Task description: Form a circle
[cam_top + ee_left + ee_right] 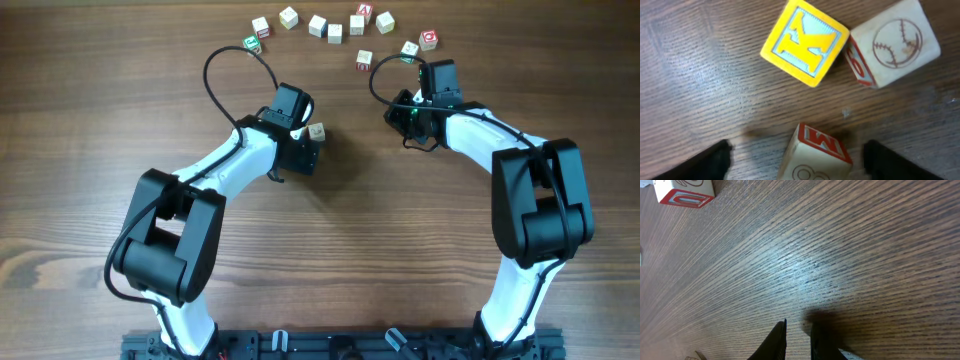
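Circle: the circle is lying as an open arc of small cubes along the far edge of the table, with a few cubes sitting just inside its two ends.
Left gripper: the left gripper is standing wide open and gripping nothing, its dark fingers showing at the bottom corners of the wrist view.
M cube: the M cube, pale with a red letter face, is sitting between those fingers, with bare wood showing on either side, so it is touching neither.
Ahead of the fingers: the yellow K cube and the baseball cube are lying side by side just beyond the M cube, touching or nearly so.
Right gripper: the right gripper is hanging over bare wood, all but closed, with only a thin slit between its tips and nothing in it.
Red-edged cube: the red-edged cube is peeking in at the top left of the right wrist view, well apart from the tips.
Arc and fingers: the arc is lying beyond both arms and clear of both pairs of fingers, the right gripper being near its right end.
Overhead alone: this view is showing the whole arc, but near the left gripper only a lone pale cube. Which wrist-view cube that is cannot be told.
Wrist views alone: these are showing the letters and the gaps beside the fingers.
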